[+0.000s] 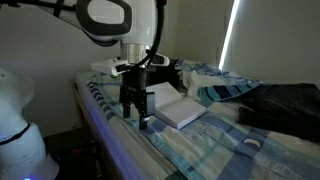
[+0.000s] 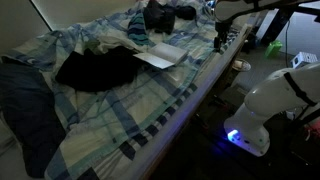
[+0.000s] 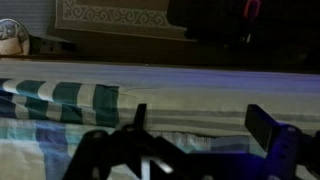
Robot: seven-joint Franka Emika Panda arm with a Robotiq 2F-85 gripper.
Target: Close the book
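Note:
The book (image 1: 183,110) lies on the plaid bed with a plain white face showing. It also shows in an exterior view (image 2: 160,56), near the bed's edge. My gripper (image 1: 138,113) hangs low over the bed's edge, beside the book and apart from it. It also shows in an exterior view (image 2: 222,42). In the wrist view the gripper (image 3: 200,125) is open with nothing between its fingers. That view shows the mattress edge, bedding, floor and a patterned rug, and the book is out of view there.
Blue-and-white plaid bedding (image 2: 120,120) covers the bed. A black piece of fabric lies beyond the book, and it also shows in an exterior view (image 1: 285,105). Dark items (image 2: 160,16) sit at the bed's head. A white robot body (image 2: 270,100) stands beside the bed.

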